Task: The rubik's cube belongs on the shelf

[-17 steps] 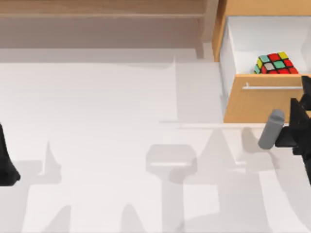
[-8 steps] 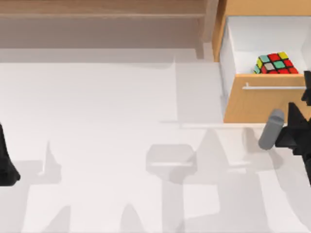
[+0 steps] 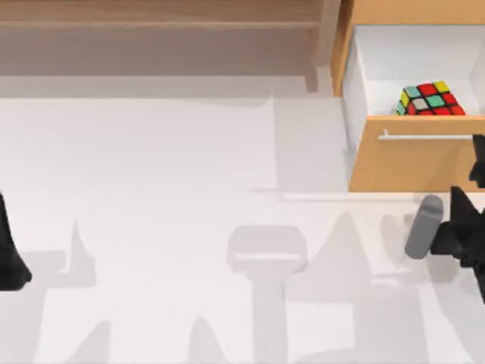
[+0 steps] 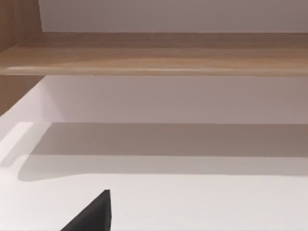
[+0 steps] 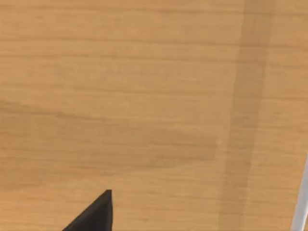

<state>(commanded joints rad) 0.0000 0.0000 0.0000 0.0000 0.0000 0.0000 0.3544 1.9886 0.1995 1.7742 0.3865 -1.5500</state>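
The rubik's cube (image 3: 430, 98) lies in the open white drawer (image 3: 364, 76) of the orange-wood cabinet (image 3: 413, 163) at the back right. Along the back left runs the long light-brown shelf (image 3: 151, 15), its board bare; the left wrist view faces the same shelf (image 4: 154, 53) from low down. My right gripper (image 3: 476, 173) hangs at the right edge, just in front of the drawer front and apart from the bar handle (image 3: 424, 137). The right wrist view looks straight at the drawer front (image 5: 144, 96). My left gripper (image 3: 9, 262) stays parked at the left edge.
A grey cylinder (image 3: 423, 217) on my right arm sticks out over the table in front of the cabinet. The shelf's upright post (image 3: 324, 38) stands right beside the cabinet. White tabletop (image 3: 189, 189) spreads between the two arms.
My right arm has drawn back from the drawer front toward the table's front edge. The drawer, the cube and the left arm have not moved.
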